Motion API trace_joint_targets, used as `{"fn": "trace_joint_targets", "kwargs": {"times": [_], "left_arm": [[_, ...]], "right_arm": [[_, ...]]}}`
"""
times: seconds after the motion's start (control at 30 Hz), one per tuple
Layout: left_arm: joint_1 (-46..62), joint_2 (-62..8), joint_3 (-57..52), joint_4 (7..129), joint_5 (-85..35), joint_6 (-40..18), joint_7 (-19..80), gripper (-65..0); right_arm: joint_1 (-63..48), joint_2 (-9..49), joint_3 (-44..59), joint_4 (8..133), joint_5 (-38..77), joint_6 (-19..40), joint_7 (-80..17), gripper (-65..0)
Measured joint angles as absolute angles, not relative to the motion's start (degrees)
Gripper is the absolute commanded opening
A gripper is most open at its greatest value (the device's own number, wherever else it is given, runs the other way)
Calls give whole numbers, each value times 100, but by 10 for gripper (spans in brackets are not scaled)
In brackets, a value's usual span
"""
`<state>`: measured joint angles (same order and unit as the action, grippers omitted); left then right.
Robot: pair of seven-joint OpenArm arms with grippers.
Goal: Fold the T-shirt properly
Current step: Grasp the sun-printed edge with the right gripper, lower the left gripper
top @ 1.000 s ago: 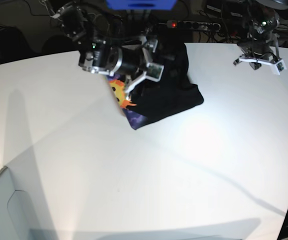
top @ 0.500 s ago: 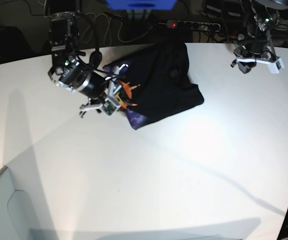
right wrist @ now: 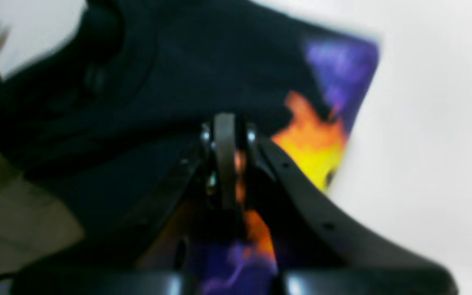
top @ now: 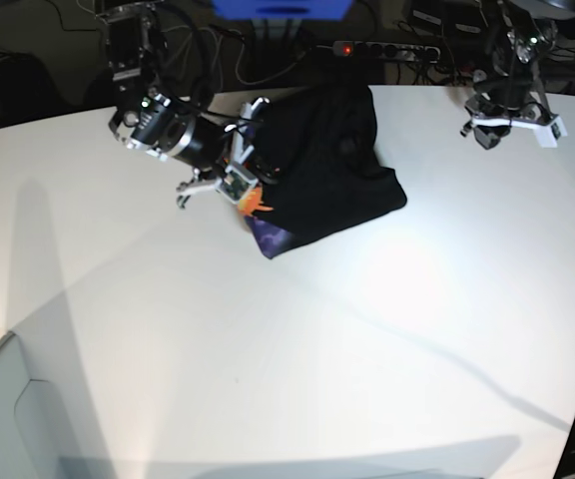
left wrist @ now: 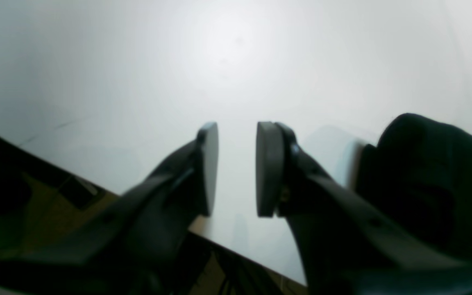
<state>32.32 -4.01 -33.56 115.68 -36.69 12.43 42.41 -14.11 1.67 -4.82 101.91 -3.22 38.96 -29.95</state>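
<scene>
The white table (top: 367, 349) is lit brightly from above, with a soft glare patch near its middle. Long grey shadows cross it towards the lower right, and a tall one lies at the left. The background behind is dark. The right wrist view is blurred; the T-shirt (right wrist: 178, 69) is smeared, and the table (left wrist: 228, 53) looks washed out.

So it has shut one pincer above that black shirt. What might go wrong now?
1. The right pincer pinches only a small bit of the T-shirt by the orange print; if it pulls, the cloth may slip out.
2. The shirt lies bunched, so a pull could drag the whole heap rather than fold it.
3. The left pincer hangs apart, open and empty; nothing pins the other side.
</scene>
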Motion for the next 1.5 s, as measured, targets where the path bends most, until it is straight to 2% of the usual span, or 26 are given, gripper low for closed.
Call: {"fn": "trace_joint_targets", "kwargs": {"times": [0.33,0.4,0.57,0.73,0.83,1.07,1.23,1.5], "left_arm": [[3221,-397,-3356,11568,-3669,1240,4224,-490],[3218,-395,-3356,11568,-3710,1243,4224,-490],[3251,-397,-3356,11581,-4823,1240,4230,-489],[3365,-401,-3312,11590,-5776,1232,4213,-417],[3459,-397,-3275,11587,-6121,1221,4224,-397],[3459,-403,-2169,11544,-6145,1219,4178,-395],[3341,-399,-1356,11515,-5325,1286,4198,-395],[3166,-207,-1216,10722,-4825,1264,4141,-394]], "right_arm": [[-1402,703,-517,9623,-279,3896,-2609,-648],[-1490,733,-489,9839,-342,3898,-2591,-648],[-1678,757,-460,10822,-325,3896,-2574,-648],[-1721,757,-458,11034,-303,3898,-2593,-648],[-1719,760,-458,11032,-325,3898,-2587,-648],[-1719,757,-458,11030,-342,3898,-2587,-648],[-1717,755,-458,11030,-342,3898,-2587,-648],[-1719,760,-458,11030,-342,3898,-2591,-648]]}}
